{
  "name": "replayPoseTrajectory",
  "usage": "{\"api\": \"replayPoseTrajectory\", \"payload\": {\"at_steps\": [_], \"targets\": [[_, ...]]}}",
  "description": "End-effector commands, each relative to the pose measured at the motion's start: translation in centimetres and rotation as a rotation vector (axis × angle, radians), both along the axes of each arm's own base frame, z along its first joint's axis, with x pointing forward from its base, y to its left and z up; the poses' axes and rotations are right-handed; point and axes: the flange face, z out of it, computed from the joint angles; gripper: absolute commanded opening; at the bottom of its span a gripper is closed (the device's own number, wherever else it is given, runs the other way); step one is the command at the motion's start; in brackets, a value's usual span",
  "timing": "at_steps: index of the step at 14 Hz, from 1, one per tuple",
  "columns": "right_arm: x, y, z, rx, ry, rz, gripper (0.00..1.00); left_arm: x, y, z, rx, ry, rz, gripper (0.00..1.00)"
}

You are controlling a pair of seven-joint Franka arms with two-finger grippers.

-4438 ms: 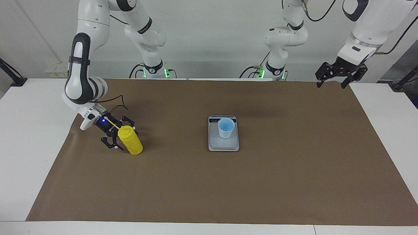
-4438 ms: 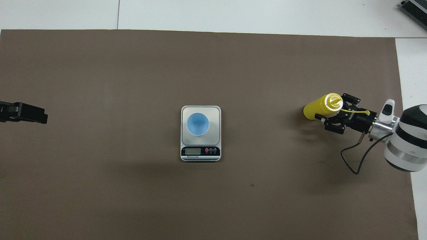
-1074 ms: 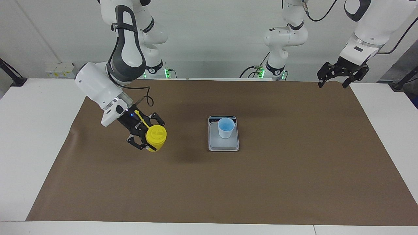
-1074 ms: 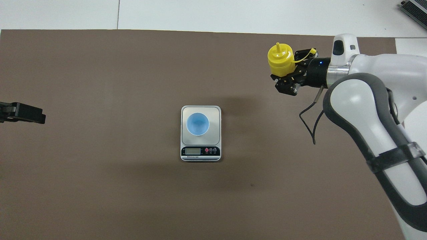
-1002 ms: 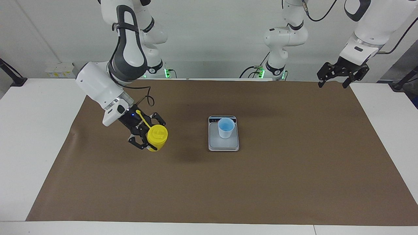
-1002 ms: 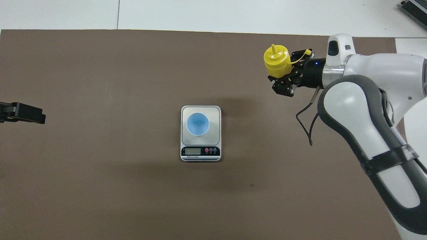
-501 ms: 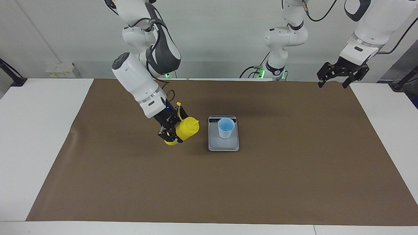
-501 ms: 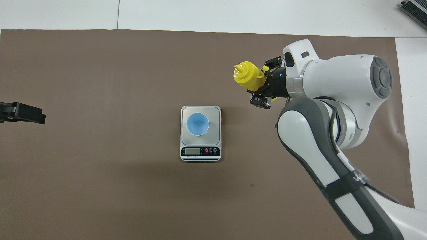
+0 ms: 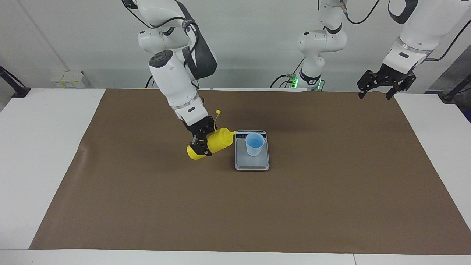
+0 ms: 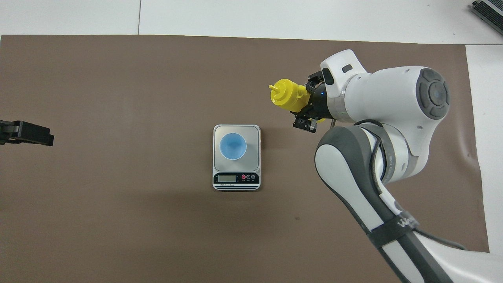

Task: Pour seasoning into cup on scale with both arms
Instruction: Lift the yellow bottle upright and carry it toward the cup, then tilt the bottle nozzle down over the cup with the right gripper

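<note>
The right pincer (image 9: pixel 201 141) is clamped on the yellow bottle (image 9: pixel 213 142) and holds it in the air, tilted almost level, nozzle pointing toward the cup (image 9: pixel 254 144). The nozzle tip is near the scale (image 9: pixel 251 163) edge toward the right arm's end of the table, not yet over the cup mouth. The cap strap hangs loose by the bottle's neck, clear of the nozzle.

Step in hand: bringing the nozzle over the cup. To do this well, in my judgement:
- Carry the nozzle tip over the centre of the cup mouth before tilting further.
- Keep the bottle clear of the cup rim; the cup looks light and would likely tip or slide at a touch.
- Avoid pressing on the scale platform.
- Tilt slowly, since the narrow cone nozzle should release little at a time.

The left pincer (image 9: pixel 384 85) waits with its fingers spread wide, holding nothing, over the table at the left arm's end.

Materials and shapes:
- Bottle: cylindrical, smooth yellow plastic, conical top, thin spout. Likely soft-walled.
- Cup: small, tapered, pale blue, translucent plastic. It stands upright on the scale, at the middle of the platform.
- Scale: flat, rectangular, silver-grey top, dark display strip along the robots' edge.
- Table (image 9: pixel 44 154): white, covered by a matte brown mat (image 9: pixel 331 206).
</note>
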Motion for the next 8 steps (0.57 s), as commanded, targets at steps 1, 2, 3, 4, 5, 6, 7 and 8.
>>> {"api": "replayPoseTrajectory", "payload": {"at_steps": [1, 2, 3, 4, 5, 6, 7, 8], "targets": [[-1.7, 3.4, 1.8, -0.191, -0.106, 0.056, 0.00, -1.0, 0.2, 0.2, -0.010, 0.003, 0.001, 1.00], [-2.1, 4.4, 2.0, -0.227, -0.114, 0.057, 0.00, -1.0, 0.2, 0.2, -0.010, 0.003, 0.001, 1.00], [-2.0, 4.4, 1.9, -0.240, -0.108, 0.046, 0.00, -1.0, 0.2, 0.2, -0.010, 0.003, 0.001, 1.00], [-2.0, 4.7, 1.9, -0.246, -0.111, 0.051, 0.00, -1.0, 0.2, 0.2, -0.010, 0.003, 0.001, 1.00], [-2.1, 5.1, 1.7, -0.285, -0.131, 0.075, 0.00, -1.0, 0.2, 0.2, -0.010, 0.003, 0.001, 1.00], [-2.6, 6.4, 1.2, -0.345, -0.163, 0.117, 0.00, -1.0, 0.2, 0.2, -0.010, 0.003, 0.001, 1.00], [-2.8, 7.1, 0.8, -0.388, -0.184, 0.144, 0.00, -1.0, 0.2, 0.2, -0.010, 0.003, 0.001, 1.00], [-2.9, 7.3, 0.6, -0.418, -0.200, 0.163, 0.00, -1.0, 0.2, 0.2, -0.010, 0.003, 0.001, 1.00]]}}
